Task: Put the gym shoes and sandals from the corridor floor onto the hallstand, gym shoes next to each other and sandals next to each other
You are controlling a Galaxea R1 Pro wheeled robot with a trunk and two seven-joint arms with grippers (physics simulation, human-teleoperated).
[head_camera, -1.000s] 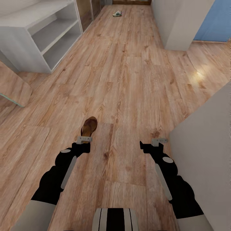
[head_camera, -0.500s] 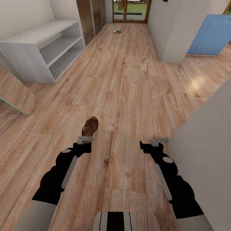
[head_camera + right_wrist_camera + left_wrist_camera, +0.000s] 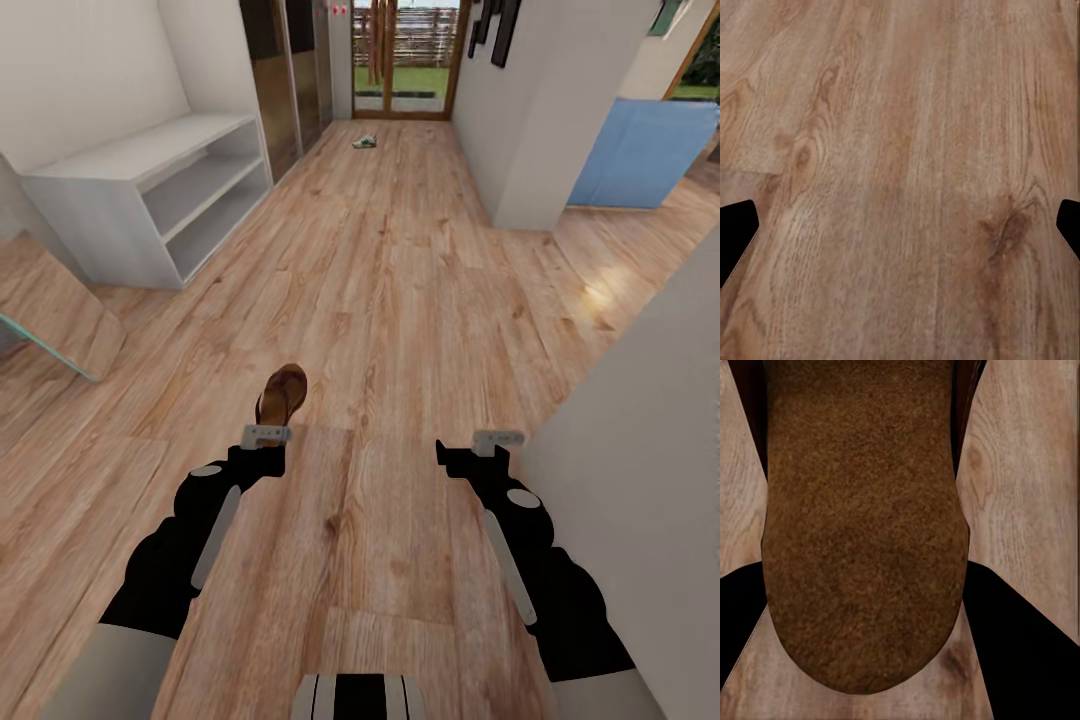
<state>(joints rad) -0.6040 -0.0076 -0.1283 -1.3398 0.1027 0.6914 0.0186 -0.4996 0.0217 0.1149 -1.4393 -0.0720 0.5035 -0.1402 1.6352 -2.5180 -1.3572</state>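
From the head camera, a brown sandal [image 3: 281, 394] juts forward from the left gripper [image 3: 265, 435], a gym shoe [image 3: 364, 142] lies far down the corridor floor [image 3: 400, 300], and the grey hallstand [image 3: 150, 200] stands at left. Left wrist: fingers [image 3: 1020, 652] clamp the sandal [image 3: 862, 525] — held. Right wrist: fingers [image 3: 735, 232] spread wide over bare floor [image 3: 900, 180].

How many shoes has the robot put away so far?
None that I can see. The left tool seems to grip one sandal. The right tool is open and holds nothing. One gym shoe lies far down the corridor floor. The grey shelf unit has no shoes on it. All the placing is left to do.
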